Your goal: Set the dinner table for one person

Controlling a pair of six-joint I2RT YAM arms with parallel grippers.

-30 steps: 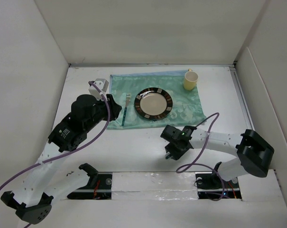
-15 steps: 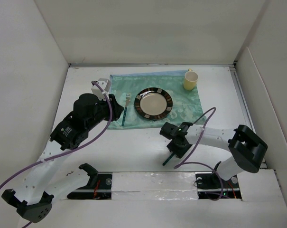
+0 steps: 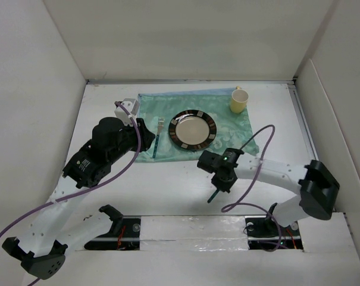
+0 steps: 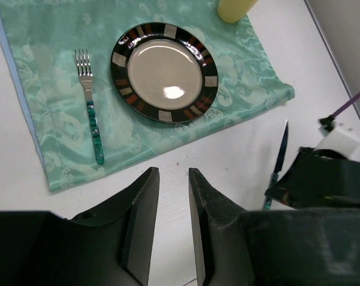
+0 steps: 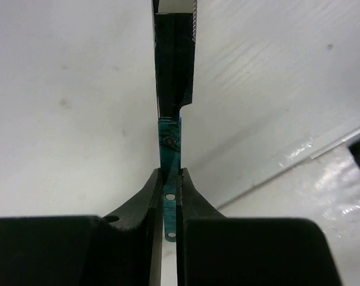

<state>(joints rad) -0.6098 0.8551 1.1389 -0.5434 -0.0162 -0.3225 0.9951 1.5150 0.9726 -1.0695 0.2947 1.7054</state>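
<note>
The right fingers (image 5: 145,199) clamp the knife (image 5: 174,65) by its teal handle, likely bound for the mat (image 3: 227,128) right of the plate (image 3: 193,130). The left fingers (image 4: 141,202) stand apart, empty.

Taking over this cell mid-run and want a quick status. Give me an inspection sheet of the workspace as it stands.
Surface: dinner table white, smooth, carrying a green mat.
Job's things: plate centred on the mat, fork lying left of it, yellow cup at the mat's far right corner, knife off the mat.
Clutter: nothing seen.
Grippers: right gripper shut on the knife's teal handle; left gripper open, empty, near the mat's left edge.
Cables: purple cable loops along each arm.
Surroundings: white walls on three sides.
</note>
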